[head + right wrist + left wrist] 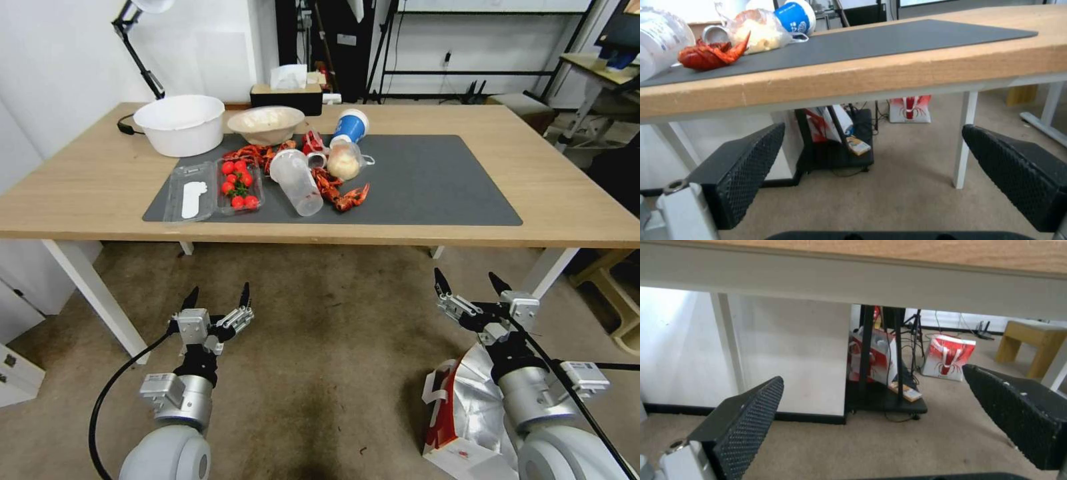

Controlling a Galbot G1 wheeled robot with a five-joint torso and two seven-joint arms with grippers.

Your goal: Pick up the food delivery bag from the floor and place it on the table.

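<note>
**Bag on floor, both grippers empty and spread wide**

The food delivery bag (467, 413) stood on the carpeted floor (320, 373) at about 5 o'clock in my head view, directly beneath my right arm and partly hidden by it. Its foil lining faced up, with a red gusset and a white loop handle visible on its 9 o'clock side.

My right gripper (472, 283) hung above the bag, short of the worktop (567, 200) edge, its fingers set wide with nothing between them. I could not confirm any contact with the bag. My left gripper (218, 297) sat at about 7 o'clock, over bare carpet, equally wide and empty.

On the worktop, the dark grey mat (433, 180) carried a tipped clear cup (297, 181), loose crayfish (343, 193), a tray of cherry tomatoes (239, 185) and a blue-and-white cup (350, 125), all towards 11 o'clock. A white bowl (180, 123) stood just off the mat at 10 o'clock. The 1 o'clock half of the mat was bare.
</note>
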